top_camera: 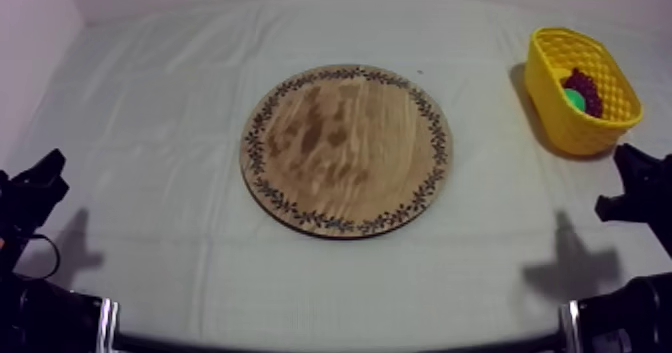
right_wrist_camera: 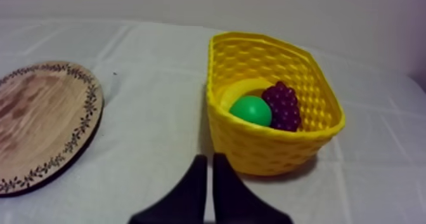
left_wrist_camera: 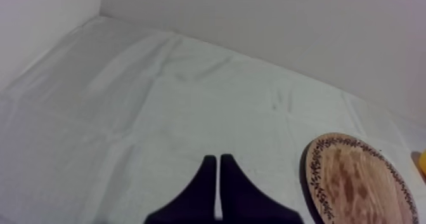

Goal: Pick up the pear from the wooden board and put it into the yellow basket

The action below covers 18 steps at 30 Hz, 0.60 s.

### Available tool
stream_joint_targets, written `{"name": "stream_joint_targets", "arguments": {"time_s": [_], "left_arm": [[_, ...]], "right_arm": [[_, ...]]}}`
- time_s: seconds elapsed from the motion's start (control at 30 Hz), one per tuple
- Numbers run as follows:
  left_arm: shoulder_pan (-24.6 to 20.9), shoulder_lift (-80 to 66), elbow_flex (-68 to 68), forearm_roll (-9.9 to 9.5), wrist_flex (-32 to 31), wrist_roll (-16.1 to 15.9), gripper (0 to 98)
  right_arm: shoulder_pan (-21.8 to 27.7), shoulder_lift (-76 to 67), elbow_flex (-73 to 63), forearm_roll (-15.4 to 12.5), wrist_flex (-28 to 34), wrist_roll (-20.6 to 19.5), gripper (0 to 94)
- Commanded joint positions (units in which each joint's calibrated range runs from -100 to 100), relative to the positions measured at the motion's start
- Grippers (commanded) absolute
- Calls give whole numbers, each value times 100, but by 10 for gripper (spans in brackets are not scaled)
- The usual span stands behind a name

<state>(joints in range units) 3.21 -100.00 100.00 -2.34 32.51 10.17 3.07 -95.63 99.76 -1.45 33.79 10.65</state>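
Fingers [left_wrist_camera: 206, 176] of the left gripper [left_wrist_camera: 217, 158] press together in a narrow wedge with nothing between them, over the bare cloth [left_wrist_camera: 127, 112] to the left of the wooden board [top_camera: 346, 149]. The right gripper [right_wrist_camera: 208, 157] is clenched empty in the same way, just on the near side of the yellow basket [right_wrist_camera: 272, 147]. The board carries nothing, and the green pear [right_wrist_camera: 252, 110] lies inside the basket at the far right, touching the bunch of grapes [right_wrist_camera: 283, 106], so I judge the task done and the left arm at rest and the right one barely moving because nothing is left to grasp.
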Motion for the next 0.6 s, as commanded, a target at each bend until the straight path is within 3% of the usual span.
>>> {"name": "stream_joint_targets", "arguments": {"time_s": [0.0, 0.57], "left_arm": [[2, 0, 0, 2, -1, 1, 1], [2, 0, 0, 2, -1, 1, 1]], "right_arm": [[-7, -2, 1, -12, 30, 47, 8], [-286, -4, 1, -34, 197, 502, 6]]}}
